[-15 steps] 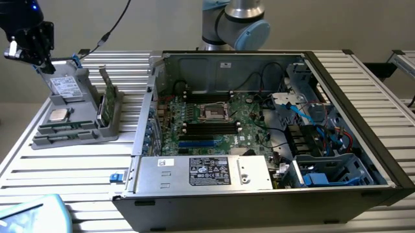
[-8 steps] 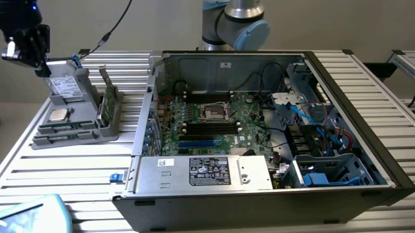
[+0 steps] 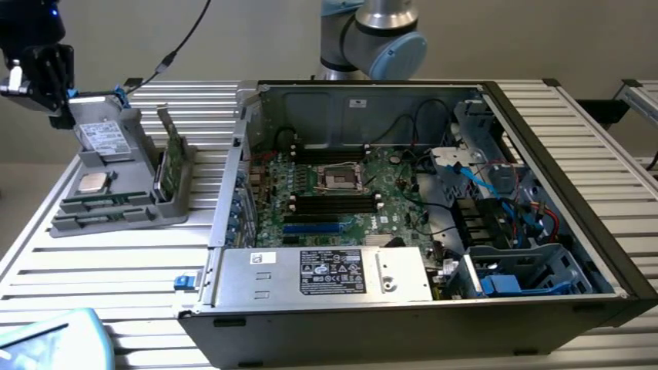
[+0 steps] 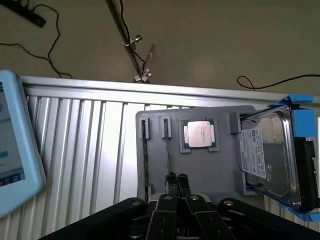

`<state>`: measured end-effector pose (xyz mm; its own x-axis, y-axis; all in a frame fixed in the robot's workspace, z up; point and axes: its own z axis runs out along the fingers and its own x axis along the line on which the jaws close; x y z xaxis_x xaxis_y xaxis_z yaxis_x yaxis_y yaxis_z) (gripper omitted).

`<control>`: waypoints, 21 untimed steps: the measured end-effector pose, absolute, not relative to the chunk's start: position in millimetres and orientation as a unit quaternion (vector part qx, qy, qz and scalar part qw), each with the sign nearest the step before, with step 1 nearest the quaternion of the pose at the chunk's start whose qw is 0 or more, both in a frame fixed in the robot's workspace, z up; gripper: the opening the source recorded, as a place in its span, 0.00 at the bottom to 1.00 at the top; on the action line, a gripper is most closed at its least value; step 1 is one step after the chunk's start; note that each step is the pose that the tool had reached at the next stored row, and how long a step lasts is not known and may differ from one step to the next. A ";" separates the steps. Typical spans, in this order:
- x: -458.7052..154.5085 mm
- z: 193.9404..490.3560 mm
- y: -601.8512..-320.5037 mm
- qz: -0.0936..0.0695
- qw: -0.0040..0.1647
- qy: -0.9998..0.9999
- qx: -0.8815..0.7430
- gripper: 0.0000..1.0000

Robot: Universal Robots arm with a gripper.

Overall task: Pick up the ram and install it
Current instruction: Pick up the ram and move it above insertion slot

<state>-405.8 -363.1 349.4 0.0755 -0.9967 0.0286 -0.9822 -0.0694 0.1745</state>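
Case [image 3: 432, 193] open; grey tray [image 3: 103, 223] at its nine o'clock in the exterior view, ram [image 3: 165, 171] standing on edge in a tray slot. My gripper [image 4: 175, 179] hovers above the tray, jaws pinched together, empty. Good pick, I judge: spread jaws, centre over ram's long edge.

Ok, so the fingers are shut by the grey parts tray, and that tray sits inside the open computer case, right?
Not quite. The fingers are shut by the grey parts tray, but the tray sits outside the open computer case, on the slatted table to the exterior view's left of it; the exterior view shows this.
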 end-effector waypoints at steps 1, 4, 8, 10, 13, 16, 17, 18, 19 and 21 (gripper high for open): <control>-405.8 349.4 -363.1 -0.045 0.076 -0.675 0.733 0.11; -405.8 349.0 -362.9 -0.032 0.078 -0.667 0.741 0.11; -405.8 348.8 -362.4 -0.013 0.083 -0.658 0.748 0.11; -405.9 348.6 -362.2 -0.004 0.089 -0.655 0.751 0.11; -405.9 348.3 -361.5 0.008 0.094 -0.648 0.755 0.11; -406.3 347.8 -359.0 0.025 0.091 -0.647 0.756 0.11; -406.8 347.3 -357.8 0.029 0.091 -0.647 0.757 0.11; -407.2 346.8 -356.6 0.032 0.090 -0.646 0.757 0.11; -407.8 346.0 -355.4 0.034 0.090 -0.646 0.758 0.11; -409.2 344.8 -352.9 0.037 0.089 -0.644 0.759 0.11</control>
